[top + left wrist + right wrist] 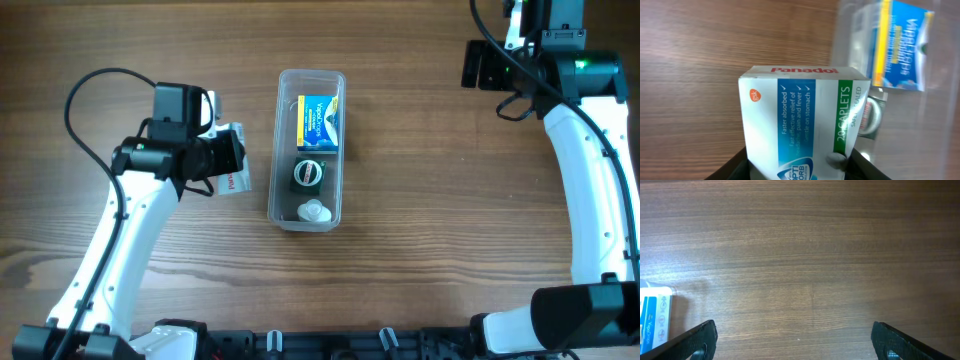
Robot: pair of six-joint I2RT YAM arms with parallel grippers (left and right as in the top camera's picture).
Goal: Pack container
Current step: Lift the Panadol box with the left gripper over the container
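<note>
The clear plastic container point(308, 150) lies lengthwise in the middle of the table. It holds a blue and yellow box point(319, 123), a small dark green square box with a white ring on it and a white cap-like item point(314, 212). My left gripper point(232, 160) is shut on a white Panadol box point(800, 122), just left of the container; the container's wall point(940, 120) and the blue box point(902, 45) show in the left wrist view. My right gripper point(795, 342) is open and empty at the far right back, over bare wood.
The wooden table point(430, 200) surrounds the container. A corner of the blue box point(652, 317) shows at the left edge of the right wrist view. Arm bases stand at the front edge.
</note>
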